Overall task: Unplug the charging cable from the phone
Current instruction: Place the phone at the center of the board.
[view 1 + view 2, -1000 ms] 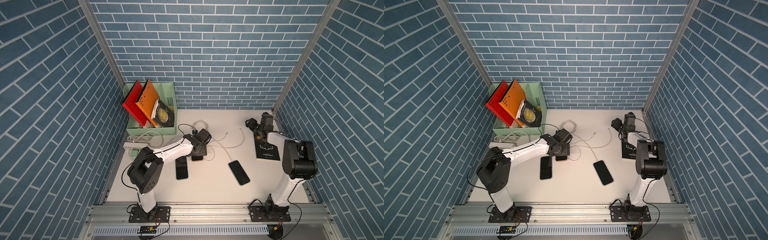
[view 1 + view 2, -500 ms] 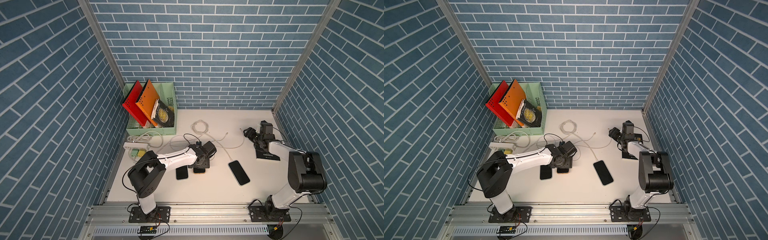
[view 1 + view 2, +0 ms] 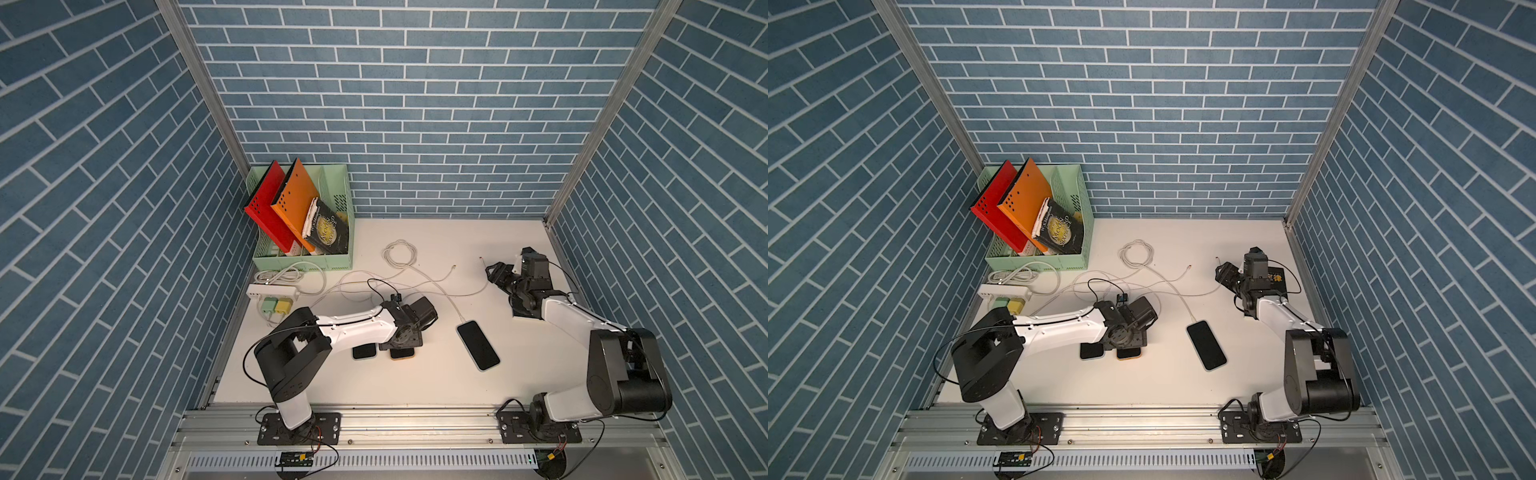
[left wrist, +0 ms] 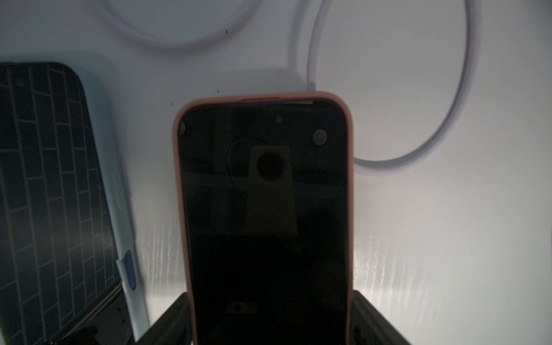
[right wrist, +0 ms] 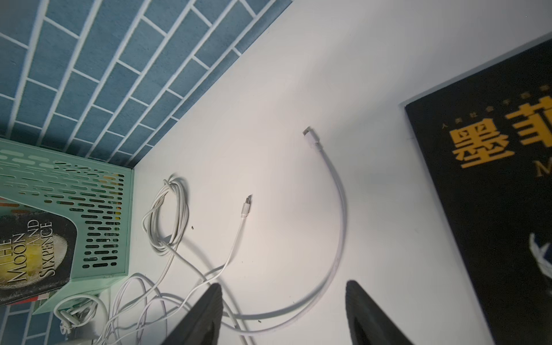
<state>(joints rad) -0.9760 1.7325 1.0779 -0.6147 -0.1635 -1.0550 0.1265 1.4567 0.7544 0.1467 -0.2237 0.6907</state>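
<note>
Sliding the phone (image 4: 263,209) toward the table's front edge appears to be the step in hand. It is lying toward the table's (image 3: 415,382) front-left, just beside a blue phone (image 4: 50,185). The left gripper (image 4: 270,292) is straddling the phone, jaws standing wide and fingers (image 4: 369,327) sitting close along each long edge; whether they are pressing it I cannot tell. Done well, the jaws should be closing squarely on the case sides, clear of the screen, so the phone is not twisting as it is drawn toward the front edge. A cable (image 4: 311,65) is passing beneath the phone's far edge, seemingly not plugged in. Farther on, mid-table, a third phone (image 3: 478,345) is carrying a cable. Toward the back-right corner the right gripper (image 5: 283,283) is hovering above the table beside a book (image 5: 493,179), jaws well apart and holding nothing, with a loose plug (image 5: 310,136) lying beyond it.
</note>
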